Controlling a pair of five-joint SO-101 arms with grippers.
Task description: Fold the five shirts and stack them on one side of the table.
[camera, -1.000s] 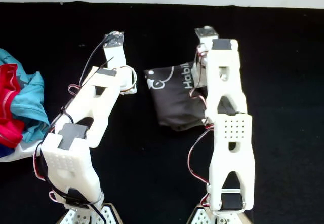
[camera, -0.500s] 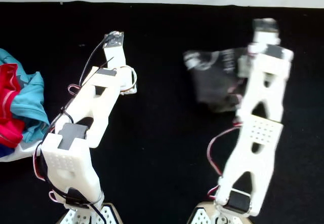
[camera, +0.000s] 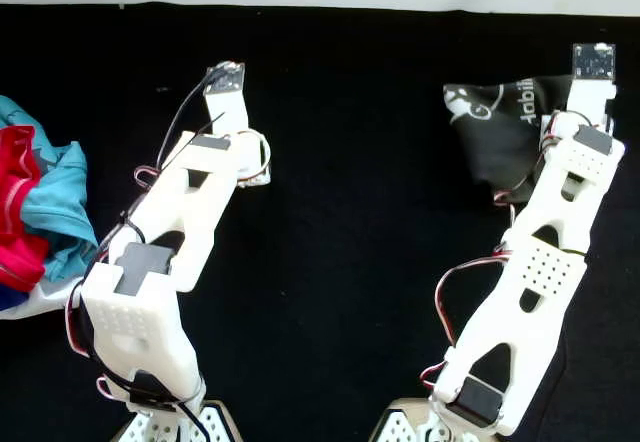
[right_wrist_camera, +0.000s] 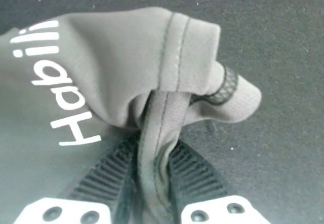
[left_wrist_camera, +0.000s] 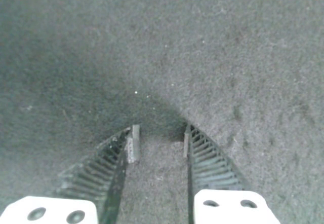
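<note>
Right pincer [right_wrist_camera: 154,150] pinching black shirt [camera: 490,137], left pincer [left_wrist_camera: 159,142] spread over tabletop [camera: 340,282], teal-and-red shirt heap [camera: 45,207] at left edge

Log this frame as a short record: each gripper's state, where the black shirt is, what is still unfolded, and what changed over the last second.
left gripper: open, over bare table, holding nothing
right gripper: shut on a fold of the black shirt
black shirt position: compact bundle at the far right of the table
shirt pile: teal, red and white cloth heaped at the left edge, unfolded
change: right gripper carried the black shirt from table centre to the right; left gripper kept still
</note>
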